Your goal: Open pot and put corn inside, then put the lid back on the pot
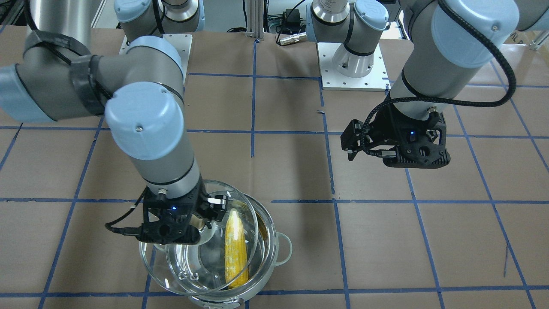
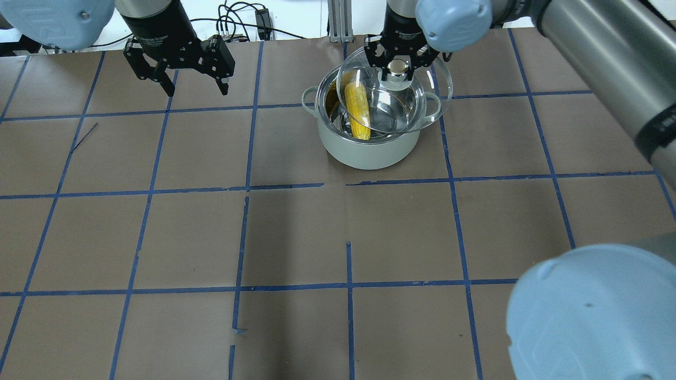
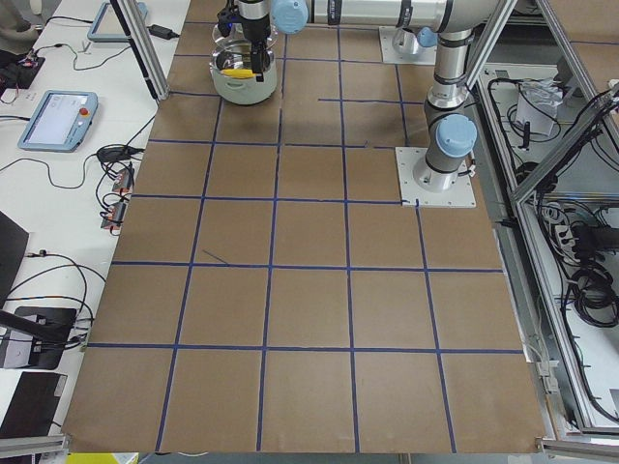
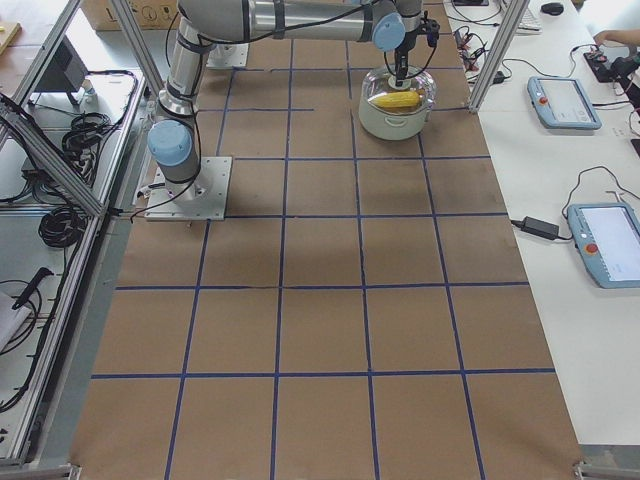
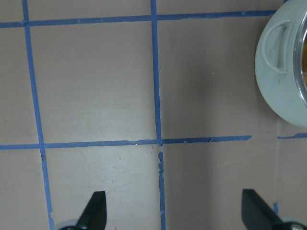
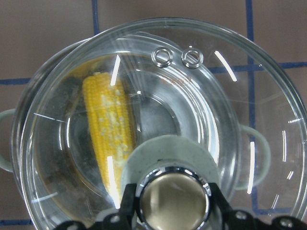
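The right gripper [image 2: 400, 67] squeezes the knob [image 2: 398, 72] of the glass lid [image 2: 429, 100]. The lid is over the pot [image 2: 369, 152], a bit off to one side. The corn [image 2: 358, 111] lies inside the pot. The left gripper [image 2: 197, 91] is spread wide, holding nothing, well apart.

Bright even light, soft shadows; glare streaks across lid [image 6: 225, 91]

Overhead and front-facing cameras look steeply down on the table [image 2: 296, 237] from opposite sides; distant side cameras view it lengthwise. Both close wrist cameras share the pot [image 5: 283, 81].
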